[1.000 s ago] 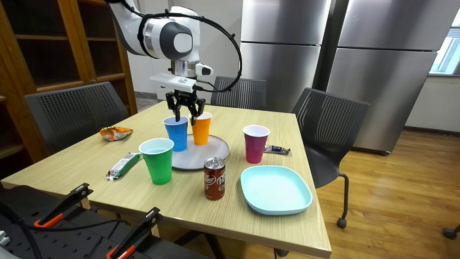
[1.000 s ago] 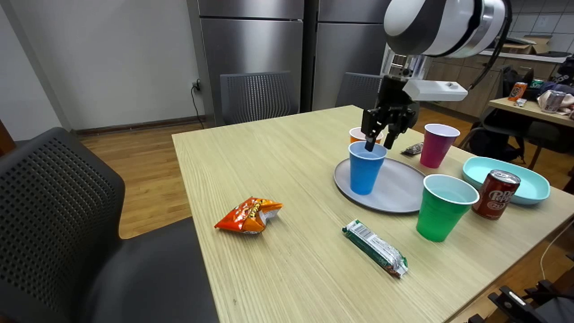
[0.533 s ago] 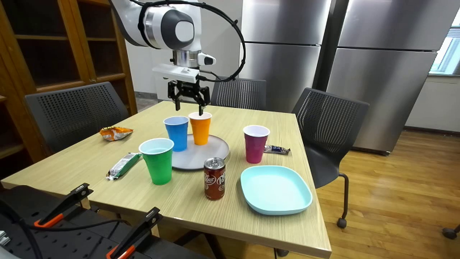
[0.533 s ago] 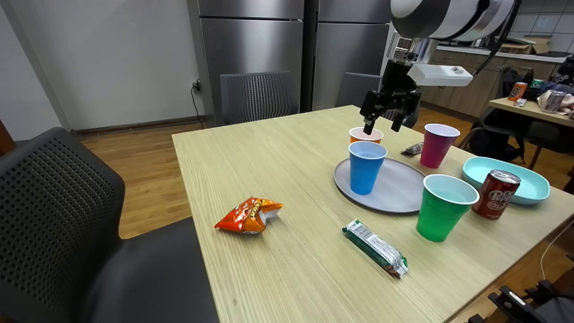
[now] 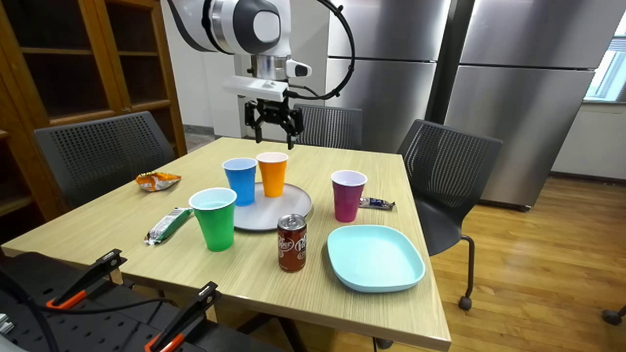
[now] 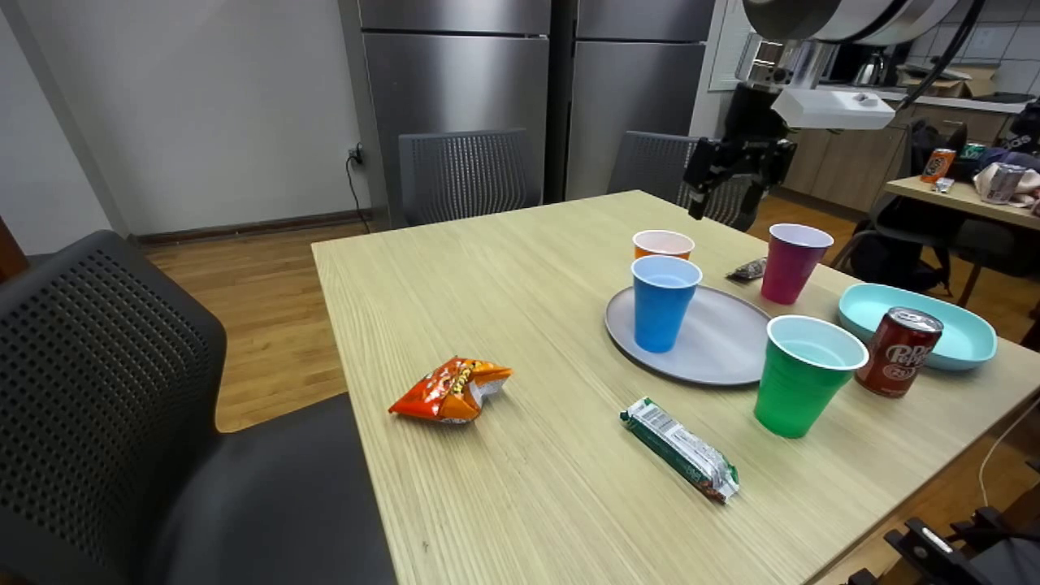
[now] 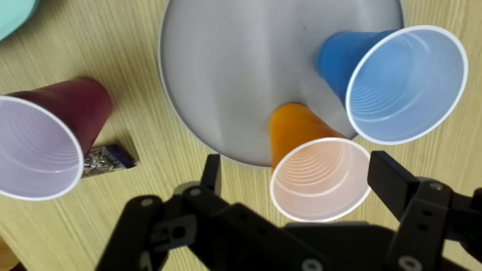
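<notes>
My gripper (image 5: 274, 142) spread wide, holding nothing | orange cup (image 5: 272, 176) upright on the grey plate (image 5: 264, 215), beside the blue cup (image 5: 241, 181) | risk: if I come down off-centre, I could catch and topple either cup

Dk red soda can (image 5: 292, 250), well below the fingers (image 5: 290, 142) & nearer the cam in an ext. view: "pper" legible, the rest curving off; in an ext. view the same can (image 6: 899, 355) gives "Pepp"; green bar wrapper (image 6: 681, 451), low & L of the fingers: barcode (image 6: 656, 418), print too small to read; orange snack bag (image 6: 452, 390), farther L: lettering illegible.
</notes>
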Controlling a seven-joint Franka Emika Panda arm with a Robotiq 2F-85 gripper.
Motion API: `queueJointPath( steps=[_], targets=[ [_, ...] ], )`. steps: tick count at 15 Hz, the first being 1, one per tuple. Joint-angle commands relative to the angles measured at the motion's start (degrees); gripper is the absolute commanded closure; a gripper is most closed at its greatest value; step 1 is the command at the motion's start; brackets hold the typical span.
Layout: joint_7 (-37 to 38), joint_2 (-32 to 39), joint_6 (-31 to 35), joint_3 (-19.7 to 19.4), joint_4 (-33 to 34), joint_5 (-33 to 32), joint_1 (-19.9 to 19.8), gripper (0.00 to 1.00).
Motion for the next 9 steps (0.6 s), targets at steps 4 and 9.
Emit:
queueJointPath(
  steps=[4,9],
  targets=[
    [1.6,0.6,-3.2,-3.1,3.3,-4.5,-2.5,0.0],
    [1.2,3.9,-3.2,-4.2,6.8,-5.2,-4.0,0.0]
  ],
)
